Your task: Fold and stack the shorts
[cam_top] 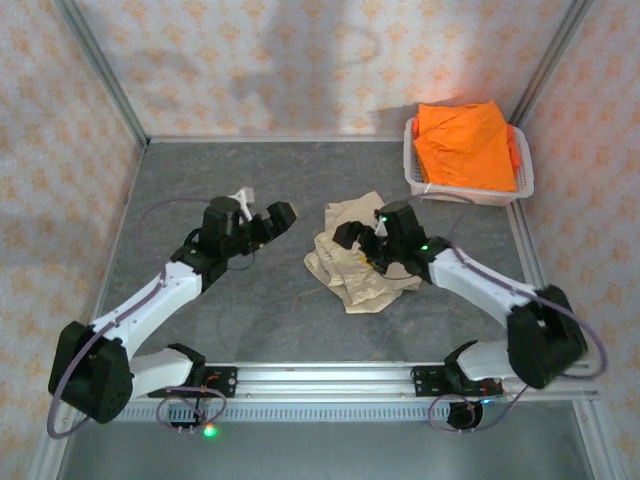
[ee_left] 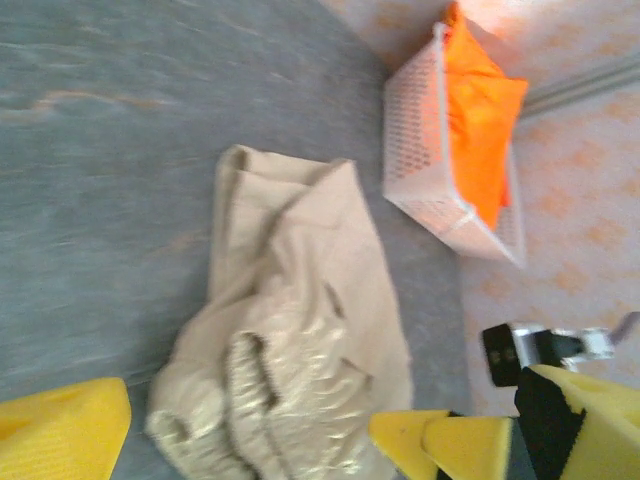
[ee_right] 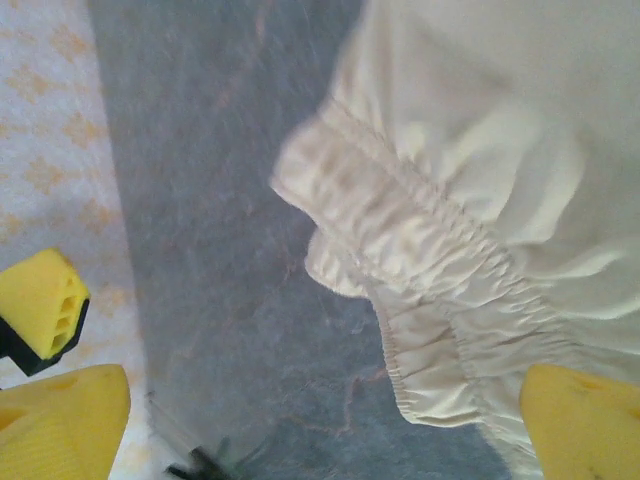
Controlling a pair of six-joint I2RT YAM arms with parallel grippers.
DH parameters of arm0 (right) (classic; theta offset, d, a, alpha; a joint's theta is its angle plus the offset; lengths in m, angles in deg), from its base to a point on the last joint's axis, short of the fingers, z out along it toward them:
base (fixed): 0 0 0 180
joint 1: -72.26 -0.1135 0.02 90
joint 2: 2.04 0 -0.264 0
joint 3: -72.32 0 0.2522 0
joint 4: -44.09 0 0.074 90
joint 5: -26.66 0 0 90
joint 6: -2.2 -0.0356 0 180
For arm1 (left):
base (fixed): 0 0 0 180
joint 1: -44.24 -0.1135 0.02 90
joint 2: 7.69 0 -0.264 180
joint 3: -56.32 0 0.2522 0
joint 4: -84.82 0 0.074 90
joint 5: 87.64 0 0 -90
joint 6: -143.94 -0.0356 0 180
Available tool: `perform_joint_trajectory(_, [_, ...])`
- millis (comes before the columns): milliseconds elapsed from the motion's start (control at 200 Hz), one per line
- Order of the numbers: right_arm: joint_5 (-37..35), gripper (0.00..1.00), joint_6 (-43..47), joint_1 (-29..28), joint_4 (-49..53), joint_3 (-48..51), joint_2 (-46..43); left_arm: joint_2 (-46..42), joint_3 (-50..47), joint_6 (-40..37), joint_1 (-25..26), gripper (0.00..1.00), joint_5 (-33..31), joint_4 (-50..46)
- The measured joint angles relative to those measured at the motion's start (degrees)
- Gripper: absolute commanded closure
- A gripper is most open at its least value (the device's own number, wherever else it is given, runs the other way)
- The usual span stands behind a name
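Grey table (cam_top: 250,320), patterned walls (cam_top: 300,60); beige shorts (cam_top: 355,272) crumpled mid-table; left gripper (cam_top: 265,212), right gripper (cam_top: 365,240) spread, empty.

Layout seen from above: one pair of shorts (cam_top: 360,265) lies crumpled at the centre of the table (cam_top: 300,175). A basket (cam_top: 465,193) stands in the far right corner with further shorts (cam_top: 465,145) inside. The left gripper (cam_top: 264,218) is left of the crumpled pair and apart from it. The right gripper (cam_top: 364,236) is over it.
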Motion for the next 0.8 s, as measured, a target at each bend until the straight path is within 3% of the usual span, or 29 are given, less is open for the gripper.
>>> perform_joint_trajectory(140, [-12.02, 0.01, 7.28, 0.11, 10.43, -3.76, -7.96, 6.03, 5.90, 2.05, 4.39, 0.00, 1.55, 2.32])
perform_joint_trajectory(255, [-18.18, 0.01, 11.10, 0.26, 16.83, -4.00, -8.92, 12.17, 10.71, 3.41, 7.78, 0.00, 2.27, 3.93])
perform_joint_trajectory(495, [-20.04, 0.01, 12.61, -0.81, 21.03, -1.81, -5.79, 24.90, 15.45, 6.34, 9.92, 0.00, 3.50, 9.38])
perform_joint_trajectory(801, [-25.09, 0.00, 11.06, -8.92, 21.24, -2.84, 2.51, 34.07, 17.11, 7.32, 9.92, 0.00, 3.54, 11.37])
